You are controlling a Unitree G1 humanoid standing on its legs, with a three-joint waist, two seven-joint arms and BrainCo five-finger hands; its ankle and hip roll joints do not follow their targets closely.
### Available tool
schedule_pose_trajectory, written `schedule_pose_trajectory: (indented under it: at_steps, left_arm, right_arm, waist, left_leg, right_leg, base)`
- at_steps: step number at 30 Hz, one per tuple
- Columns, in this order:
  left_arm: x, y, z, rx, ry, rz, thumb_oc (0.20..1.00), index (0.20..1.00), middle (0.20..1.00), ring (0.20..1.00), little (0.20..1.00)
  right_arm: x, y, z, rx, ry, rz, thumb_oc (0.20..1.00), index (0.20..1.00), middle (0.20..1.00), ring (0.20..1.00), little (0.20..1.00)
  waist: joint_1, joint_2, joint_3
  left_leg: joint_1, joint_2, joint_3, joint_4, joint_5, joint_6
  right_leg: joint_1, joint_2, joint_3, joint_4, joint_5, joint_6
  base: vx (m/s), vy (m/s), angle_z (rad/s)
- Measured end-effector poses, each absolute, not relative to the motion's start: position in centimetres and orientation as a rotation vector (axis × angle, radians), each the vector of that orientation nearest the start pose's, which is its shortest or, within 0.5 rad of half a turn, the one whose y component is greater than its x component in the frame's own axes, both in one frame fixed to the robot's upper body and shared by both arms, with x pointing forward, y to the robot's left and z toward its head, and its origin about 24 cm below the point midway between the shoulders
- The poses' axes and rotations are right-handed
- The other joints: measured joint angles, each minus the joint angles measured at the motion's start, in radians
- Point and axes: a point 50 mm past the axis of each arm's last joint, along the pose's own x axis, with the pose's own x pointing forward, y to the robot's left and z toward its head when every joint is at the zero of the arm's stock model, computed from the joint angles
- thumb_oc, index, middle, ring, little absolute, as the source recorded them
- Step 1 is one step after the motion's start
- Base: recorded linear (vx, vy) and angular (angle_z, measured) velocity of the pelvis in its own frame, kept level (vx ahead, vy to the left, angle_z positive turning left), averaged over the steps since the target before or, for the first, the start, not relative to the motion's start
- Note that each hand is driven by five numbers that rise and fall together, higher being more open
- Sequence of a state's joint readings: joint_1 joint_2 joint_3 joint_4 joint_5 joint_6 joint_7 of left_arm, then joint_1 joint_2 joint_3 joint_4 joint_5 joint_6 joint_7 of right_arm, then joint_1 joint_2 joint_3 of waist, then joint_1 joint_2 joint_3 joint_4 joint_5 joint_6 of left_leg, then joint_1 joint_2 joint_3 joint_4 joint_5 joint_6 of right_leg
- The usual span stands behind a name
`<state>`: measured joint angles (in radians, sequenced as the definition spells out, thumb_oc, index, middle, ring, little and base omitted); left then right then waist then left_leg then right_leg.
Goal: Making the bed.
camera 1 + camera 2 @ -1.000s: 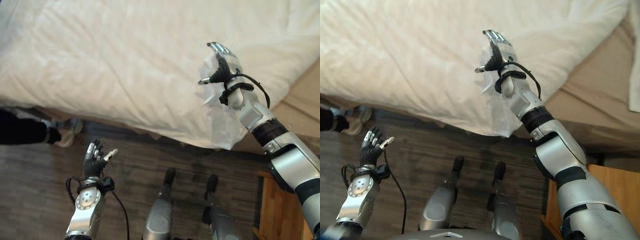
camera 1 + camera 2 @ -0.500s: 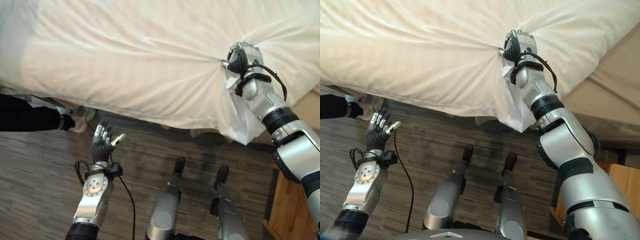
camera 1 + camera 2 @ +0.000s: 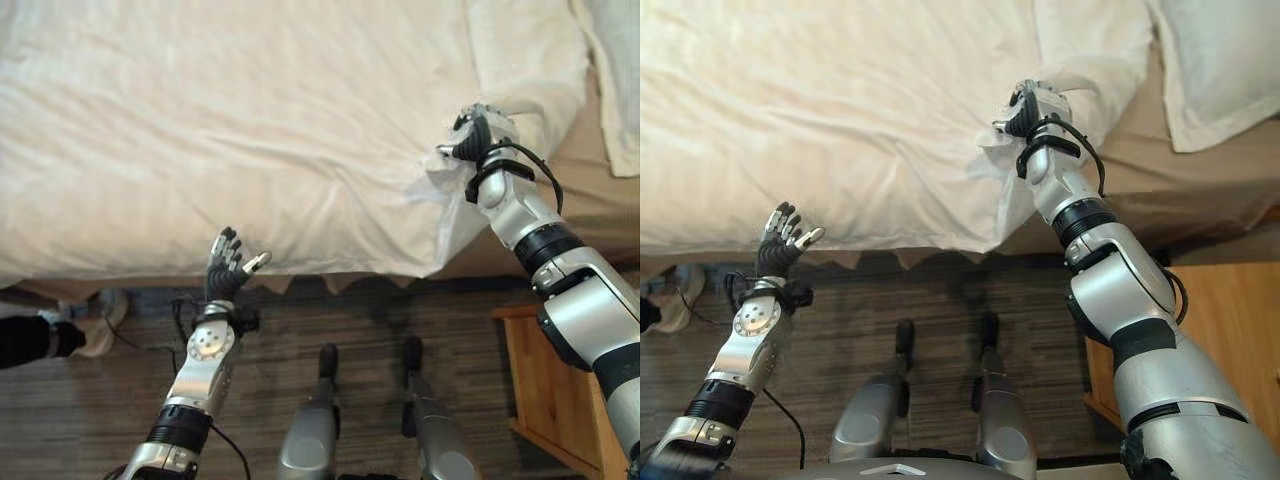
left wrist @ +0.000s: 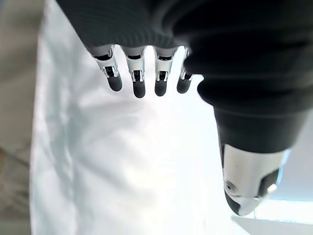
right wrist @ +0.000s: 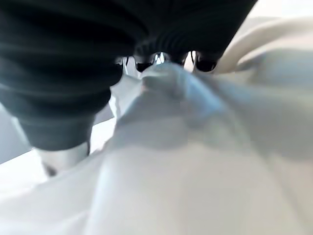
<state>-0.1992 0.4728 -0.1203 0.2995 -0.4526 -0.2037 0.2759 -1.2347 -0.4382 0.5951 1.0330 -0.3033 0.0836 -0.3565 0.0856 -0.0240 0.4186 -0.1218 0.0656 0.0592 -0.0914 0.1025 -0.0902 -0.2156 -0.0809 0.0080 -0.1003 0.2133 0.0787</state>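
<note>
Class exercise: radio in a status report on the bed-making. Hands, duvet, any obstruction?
Right hand shut on the white puffy duvet, bunching its corner. Left hand open at the duvet's near edge, holding nothing. Tan mattress exposed beside the corner; no obstruction seen.

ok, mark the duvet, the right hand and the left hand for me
duvet (image 3: 200, 130), left eye view, on its flat white top.
right hand (image 3: 478, 135), left eye view, on the dark base of the thumb, curled round bunched duvet cloth.
left hand (image 3: 777, 252), right eye view, on the dark palm, fingers open.

White duvet (image 3: 250, 130) is running off the frame's top and left edges; bunched cloth is covering the right hand (image 3: 478, 135) fingertips (grip unclear).
</note>
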Motion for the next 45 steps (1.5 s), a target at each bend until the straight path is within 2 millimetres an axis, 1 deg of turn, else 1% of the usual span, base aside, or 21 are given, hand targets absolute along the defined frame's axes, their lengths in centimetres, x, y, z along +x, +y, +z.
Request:
schedule_pose_trajectory:
  at_steps: [2,9,10,11,12,15,18,22,24,27,29,32,34,36,37,38,39,40,42,43,45]
  left_arm:
    - [28.6,24.2,5.9,0.032,-0.068,0.251,1.0,1.0,1.0,1.0,1.0]
    - [26.2,25.4,3.1,0.037,0.034,0.298,1.0,1.0,1.0,1.0,1.0]
    - [26.0,25.4,3.0,0.038,0.041,0.301,1.0,1.0,1.0,1.0,1.0]
    - [25.9,25.5,2.8,0.039,0.047,0.303,1.0,1.0,1.0,1.0,1.0]
    - [25.9,25.6,2.6,0.041,0.055,0.307,1.0,1.0,1.0,1.0,1.0]
    - [25.8,25.8,2.2,0.045,0.074,0.319,1.0,1.0,1.0,1.0,1.0]
    - [26.0,26.0,2.1,0.048,0.079,0.337,1.0,1.0,1.0,1.0,1.0]
    - [26.2,26.0,2.2,0.048,0.078,0.345,1.0,1.0,1.0,1.0,1.0]
    - [26.9,26.1,2.5,0.049,0.071,0.35,1.0,1.0,1.0,1.0,1.0]
    - [27.5,26.0,2.9,0.048,0.056,0.347,1.0,1.0,1.0,1.0,1.0]
    - [27.7,25.9,3.1,0.047,0.049,0.345,1.0,1.0,1.0,1.0,1.0]
    - [28.3,25.8,3.6,0.047,0.034,0.336,1.0,1.0,1.0,1.0,1.0]
    - [28.4,25.7,3.6,0.049,0.036,0.334,1.0,1.0,1.0,1.0,1.0]
    - [28.6,25.7,3.8,0.054,0.031,0.329,1.0,1.0,1.0,1.0,1.0]
    - [28.6,25.8,3.8,0.052,0.032,0.331,1.0,1.0,1.0,1.0,1.0]
    - [28.6,25.7,3.8,0.052,0.034,0.326,1.0,1.0,1.0,1.0,1.0]
    - [28.5,25.9,3.7,0.052,0.036,0.328,1.0,1.0,1.0,1.0,1.0]
    - [28.4,26.0,3.6,0.053,0.043,0.333,1.0,1.0,1.0,1.0,1.0]
    - [28.3,25.9,3.4,0.054,0.053,0.325,1.0,1.0,1.0,1.0,1.0]
    - [28.1,26.0,3.2,0.055,0.058,0.328,1.0,1.0,1.0,1.0,1.0]
    - [27.7,26.0,2.6,0.054,0.086,0.333,1.0,1.0,1.0,1.0,1.0]
  right_arm:
    - [42.3,-15.8,22.7,-1.155,-0.292,-0.242,1.0,1.0,1.0,1.0,1.0]
    - [42.3,-15.1,22.2,-1.138,-0.285,-0.219,1.0,1.0,1.0,1.0,1.0]
    - [42.3,-15.2,22.0,-1.139,-0.278,-0.218,0.536,0.536,0.536,0.536,0.536]
    - [42.3,-15.3,21.6,-1.14,-0.27,-0.214,0.206,0.206,0.206,0.206,0.206]
    - [42.3,-15.3,21.2,-1.14,-0.261,-0.209,0.2,0.2,0.2,0.2,0.2]
    - [42.2,-15.5,20.5,-1.146,-0.239,-0.2,0.2,0.2,0.2,0.2,0.2]
    - [42.3,-16.2,20.0,-1.159,-0.203,-0.211,0.2,0.2,0.2,0.2,0.2]
    - [42.3,-17.3,19.6,-1.174,-0.163,-0.232,0.2,0.2,0.2,0.2,0.2]
    - [42.3,-18.1,20.0,-1.227,-0.161,-0.243,0.2,0.2,0.2,0.2,0.2]
    - [42.2,-19.0,20.6,-1.24,-0.161,-0.269,0.2,0.2,0.2,0.2,0.2]
    - [42.2,-19.2,20.9,-1.241,-0.17,-0.276,0.2,0.2,0.2,0.2,0.2]
    - [42.1,-20.1,21.3,-1.225,-0.164,-0.305,0.2,0.2,0.2,0.2,0.2]
    - [41.9,-21.2,21.8,-1.215,-0.156,-0.34,0.2,0.2,0.2,0.2,0.2]
    - [41.2,-23.8,21.9,-1.162,-0.144,-0.409,0.2,0.2,0.2,0.2,0.2]
    - [40.9,-24.7,22.0,-1.159,-0.127,-0.433,0.2,0.2,0.2,0.2,0.2]
    - [40.5,-25.9,21.8,-1.117,-0.117,-0.461,0.595,0.595,0.595,0.595,0.595]
    - [39.9,-27.1,21.4,-1.081,-0.111,-0.483,0.909,0.909,0.909,0.909,0.909]
    - [39.4,-28.0,20.9,-1.059,-0.092,-0.505,1.0,1.0,1.0,1.0,1.0]
    - [38.4,-30.1,19.6,-0.948,-0.044,-0.56,1.0,1.0,1.0,1.0,1.0]
    - [37.7,-31.0,18.5,-0.878,-0.017,-0.584,1.0,1.0,1.0,1.0,1.0]
    - [36.1,-32.5,14.8,-0.791,0.08,-0.614,1.0,1.0,1.0,1.0,1.0]
  waist:
    - [-0.001,0.005,-0.012]
    - [0.005,0.02,-0.048]
    - [0.006,0.021,-0.048]
    - [0.008,0.023,-0.049]
    - [0.009,0.026,-0.051]
    - [0.006,0.039,-0.06]
    - [0.004,0.054,-0.073]
    - [0.002,0.056,-0.075]
    - [-0.002,0.057,-0.075]
    - [-0.007,0.056,-0.075]
    - [-0.027,0.055,-0.076]
    - [-0.053,0.054,-0.076]
    - [-0.063,0.054,-0.076]
    - [-0.082,0.054,-0.076]
    - [-0.087,0.054,-0.076]
    - [-0.103,0.054,-0.076]
    - [-0.112,0.055,-0.076]
    - [-0.115,0.055,-0.076]
    - [-0.119,0.053,-0.077]
    - [-0.125,0.053,-0.078]
    - [-0.145,0.056,-0.079]
  left_leg:
    - [0.001,0.004,0.005,0.0,0.0,0.0]
    - [0.001,0.005,0.009,0.0,0.001,-0.001]
    - [0.0,0.005,0.009,0.0,0.001,-0.001]
    - [-0.002,0.005,0.008,0.0,0.001,-0.001]
    - [-0.003,0.004,0.007,0.0,0.001,-0.001]
    - [-0.011,0.001,0.007,0.0,0.001,-0.001]
    - [-0.029,-0.002,0.01,0.0,0.005,0.004]
    - [-0.034,-0.002,0.016,0.0,0.008,0.008]
    - [-0.033,-0.002,0.022,0.0,0.008,0.008]
    - [-0.03,-0.003,0.036,0.0,0.007,0.008]
    - [-0.029,-0.003,0.045,0.0,0.006,0.007]
    - [-0.021,-0.001,0.059,-0.001,0.006,0.007]
    - [-0.008,0.0,0.075,-0.002,0.003,0.006]
    - [0.002,0.0,0.087,-0.002,0.0,0.006]
    - [0.006,0.0,0.096,-0.004,-0.003,0.006]
    - [0.009,-0.001,0.104,-0.004,-0.006,0.008]
    - [0.009,-0.001,0.105,-0.003,-0.008,0.01]
    - [0.011,0.0,0.113,-0.007,-0.01,0.01]
    - [0.014,-0.001,0.138,-0.007,-0.016,0.011]
    - [0.016,0.0,0.148,-0.007,-0.02,0.012]
    - [0.021,0.001,0.155,-0.008,-0.026,0.013]
  right_leg:
    - [-0.001,0.004,0.003,0.0,0.003,-0.004]
    - [-0.004,0.006,0.006,0.0,0.006,-0.008]
    - [-0.004,0.005,0.006,0.0,0.006,-0.009]
    - [-0.006,0.005,0.006,0.0,0.006,-0.009]
    - [-0.007,0.005,0.006,0.0,0.006,-0.009]
    - [-0.014,0.001,0.006,0.0,0.005,-0.007]
    - [-0.034,-0.001,0.009,0.0,0.009,-0.006]
    - [-0.043,0.001,0.016,0.0,0.013,-0.01]
    - [-0.045,0.002,0.022,0.0,0.014,-0.009]
    - [-0.048,0.005,0.032,0.0,0.015,-0.006]
    - [-0.052,0.007,0.042,0.0,0.016,-0.002]
    - [-0.052,0.01,0.054,0.0,0.018,-0.002]
    - [-0.047,0.008,0.068,0.0,0.02,0.0]
    - [-0.042,0.009,0.077,0.0,0.019,-0.001]
    - [-0.043,0.008,0.08,-0.001,0.015,-0.006]
    - [-0.045,0.008,0.083,-0.001,0.015,-0.006]
    - [-0.045,0.007,0.084,-0.001,0.015,-0.006]
    - [-0.048,0.007,0.085,-0.001,0.015,-0.006]
    - [-0.059,0.005,0.084,-0.001,0.015,-0.006]
    - [-0.062,0.005,0.084,-0.001,0.015,-0.006]
    - [-0.06,0.006,0.085,-0.001,0.015,-0.006]
  base:
    - [-0.02,-0.004,-0.07]
    - [0.0,-0.013,-0.01]
    - [0.0,0.0,0.0]
    - [0.0,0.0,0.0]
    - [0.0,0.0,0.0]
    - [0.0,0.0,0.0]
    - [0.0,0.0,0.0]
    - [-0.01,0.003,-0.06]
    - [0.0,-0.01,-0.05]
    - [0.02,-0.015,-0.1]
    - [0.03,-0.028,-0.14]
    - [0.02,-0.011,-0.14]
    - [0.02,0.032,-0.22]
    - [0.03,0.039,-0.17]
    - [0.03,0.025,-0.22]
    - [0.02,0.03,-0.18]
    - [0.02,0.037,-0.15]
    - [0.01,0.039,-0.24]
    - [0.01,0.034,-0.33]
    - [0.02,0.012,-0.24]
    - [0.03,-0.009,-0.16]
